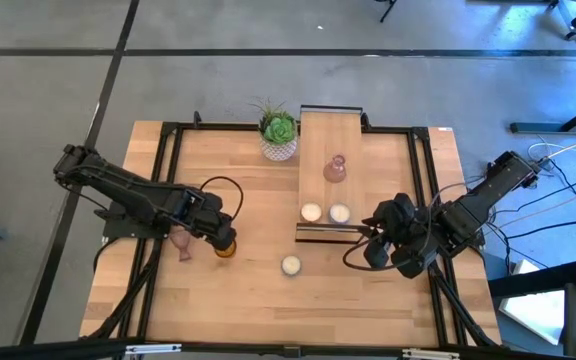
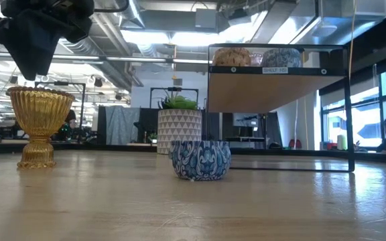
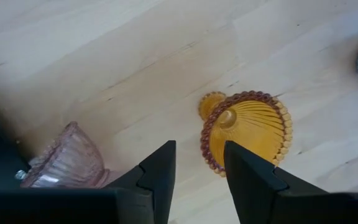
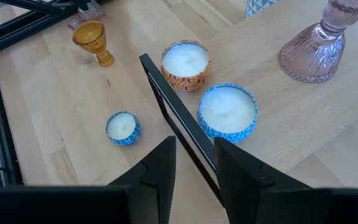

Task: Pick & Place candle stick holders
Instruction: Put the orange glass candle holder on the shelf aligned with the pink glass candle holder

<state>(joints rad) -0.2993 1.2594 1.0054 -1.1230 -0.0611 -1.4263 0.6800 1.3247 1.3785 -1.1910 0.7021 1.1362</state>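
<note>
Amber ribbed glass, the candle stick holder (image 1: pixel 225 247) standing at the high view's lower left under the open, empty left gripper (image 3: pixel 199 180) looks light, rigid, slick and breakable, best pinched at its narrow waist.

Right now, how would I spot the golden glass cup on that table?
Find the left arm's open pincer over the wooden table. Directly beneath it stands the amber holder, upright. The pink holder beside it lies tipped over; only this one is amber.
</note>
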